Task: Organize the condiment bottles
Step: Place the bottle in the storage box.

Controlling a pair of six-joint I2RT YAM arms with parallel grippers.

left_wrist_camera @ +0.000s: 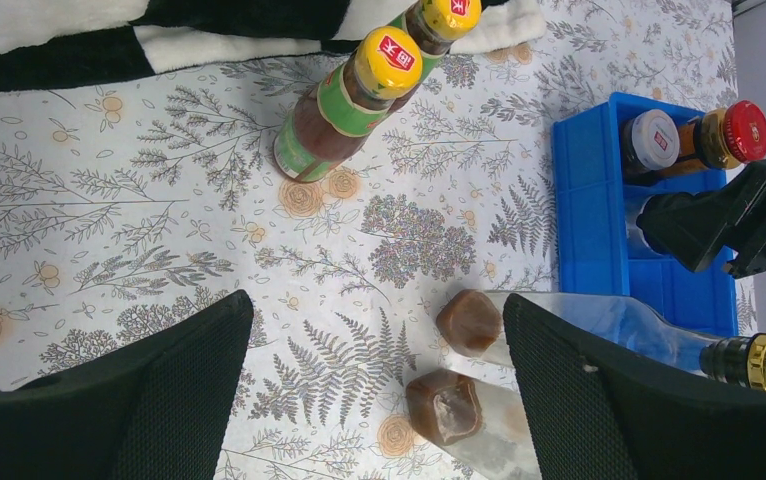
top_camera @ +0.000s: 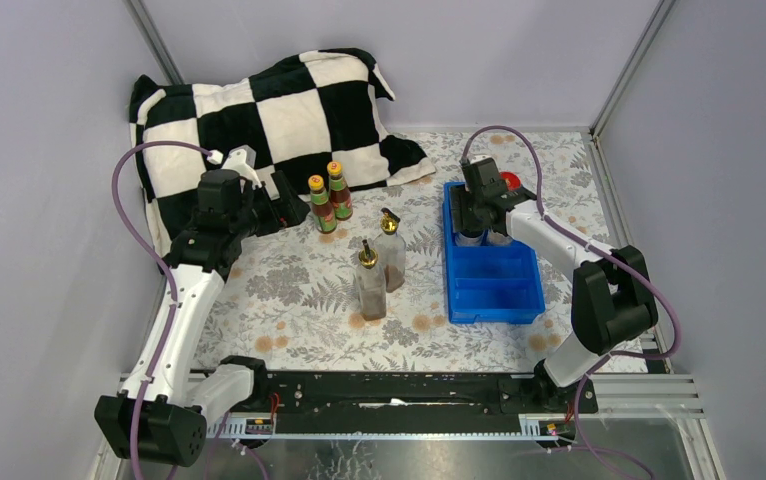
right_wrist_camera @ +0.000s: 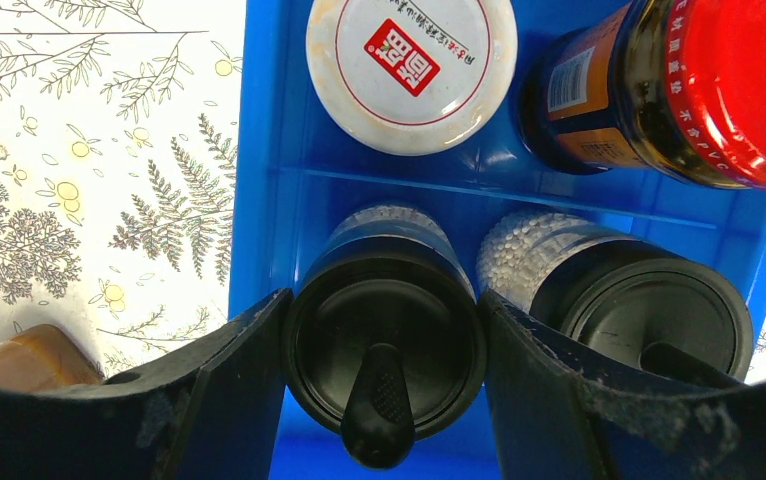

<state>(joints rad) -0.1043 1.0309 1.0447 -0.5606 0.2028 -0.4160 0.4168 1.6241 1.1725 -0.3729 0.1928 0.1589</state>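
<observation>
Four containers stand in the blue plastic divided tray (top_camera: 494, 315), and the right end effector (right_wrist_camera: 384, 340) is clamped on one black-capped clear shaker (right_wrist_camera: 384, 385) there. The left end effector (left_wrist_camera: 374, 390) hangs wide apart over the floral surface (left_wrist_camera: 109, 200), near two yellow-capped dark sauce bottles (left_wrist_camera: 344, 110).

There are eight condiment containers in all. Two are yellow-capped sauce bottles (top_camera: 321, 205) (top_camera: 339, 192). Two are tall clear bottles with gold spouts (top_camera: 370, 285) (top_camera: 392, 255). Two are black-capped shakers (right_wrist_camera: 384, 330) (right_wrist_camera: 629, 290). One is a red-lidded jar (right_wrist_camera: 659, 90), and one is a white-lidded jar (right_wrist_camera: 411, 60). There is also one blue tray (top_camera: 489, 300), one black-and-white checkered cushion (top_camera: 269, 120) and two robot arms (top_camera: 184, 310) (top_camera: 599, 290).
</observation>
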